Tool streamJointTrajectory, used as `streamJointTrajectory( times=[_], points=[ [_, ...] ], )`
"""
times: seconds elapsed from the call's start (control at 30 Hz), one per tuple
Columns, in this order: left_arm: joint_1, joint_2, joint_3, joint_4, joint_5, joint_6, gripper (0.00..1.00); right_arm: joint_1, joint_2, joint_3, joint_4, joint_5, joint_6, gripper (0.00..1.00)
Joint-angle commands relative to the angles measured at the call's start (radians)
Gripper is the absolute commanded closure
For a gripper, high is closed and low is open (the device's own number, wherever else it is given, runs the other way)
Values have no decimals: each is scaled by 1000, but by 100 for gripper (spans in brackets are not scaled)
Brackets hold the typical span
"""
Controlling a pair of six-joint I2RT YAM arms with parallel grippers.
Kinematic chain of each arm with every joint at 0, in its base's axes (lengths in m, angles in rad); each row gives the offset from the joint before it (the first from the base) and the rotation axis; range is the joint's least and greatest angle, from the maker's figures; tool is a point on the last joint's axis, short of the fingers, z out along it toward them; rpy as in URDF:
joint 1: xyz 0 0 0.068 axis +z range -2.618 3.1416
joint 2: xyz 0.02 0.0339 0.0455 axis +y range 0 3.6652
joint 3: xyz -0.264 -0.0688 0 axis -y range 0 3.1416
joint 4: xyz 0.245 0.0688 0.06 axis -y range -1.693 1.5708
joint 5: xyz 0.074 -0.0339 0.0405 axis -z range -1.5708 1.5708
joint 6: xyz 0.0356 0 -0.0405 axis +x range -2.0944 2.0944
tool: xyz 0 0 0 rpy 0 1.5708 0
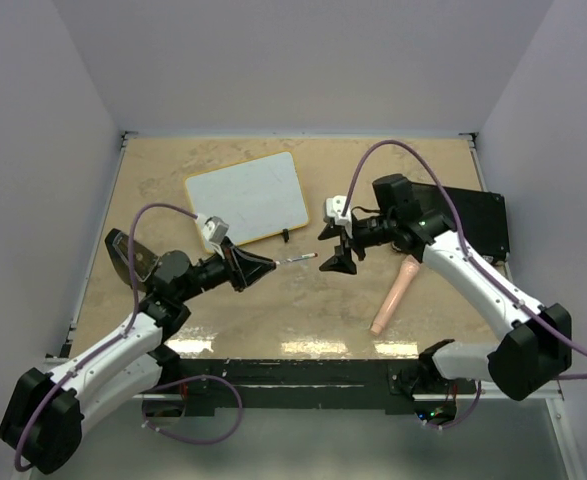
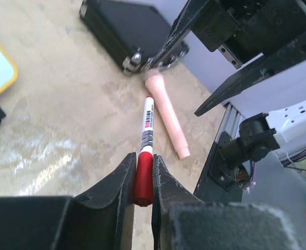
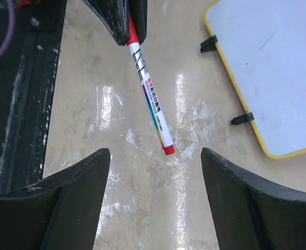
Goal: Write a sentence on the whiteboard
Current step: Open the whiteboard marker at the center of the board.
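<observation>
One marker (image 1: pixel 295 259), red at both ends, held above the table (image 1: pixel 273 310), long axis running left to right between the arms. Left gripper (image 1: pixel 263 265): jaws nearly closed, pinching the marker's near red end. Right gripper (image 1: pixel 340 262): jaws spread wide, flanking the far red tip, gripping nothing. One whiteboard (image 1: pixel 248 195): flat on the table, behind the marker, nearer the left gripper; face apparently unwritten, though a faint stroke may show.

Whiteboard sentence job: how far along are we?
Done: the marker is picked up, clamped by one end in the left claw. In hand: the right claw stands open facing its free end, not touching. Left: the whiteboard carries no words yet, so all the writing remains.
</observation>
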Motion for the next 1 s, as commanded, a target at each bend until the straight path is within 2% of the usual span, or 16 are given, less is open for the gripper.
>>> streamJointTrajectory(
  times=[0.0, 0.13, 0.17, 0.3, 0.67, 0.97],
  points=[
    [2, -65, -52, 306, -13, 8, 100, -30, -63, 72, 52, -171, 138, 25],
    [1, -142, -77, 400, -42, 2, 100, -38, -92, 83, 182, -229, 345, 18],
    [2, -152, -86, 471, -43, -5, 100, -37, -88, 72, 222, -284, 452, 17],
    [2, -171, -114, 604, -59, -32, 100, -37, -48, 35, 463, -377, 701, 17],
    [2, -33, -111, 854, -85, -89, 100, -23, 14, 7, 913, -389, 1259, 20],
    [-19, 22, -115, 926, -134, -101, 100, 16, 67, -9, 1086, -360, 1447, 27]
  ],
)
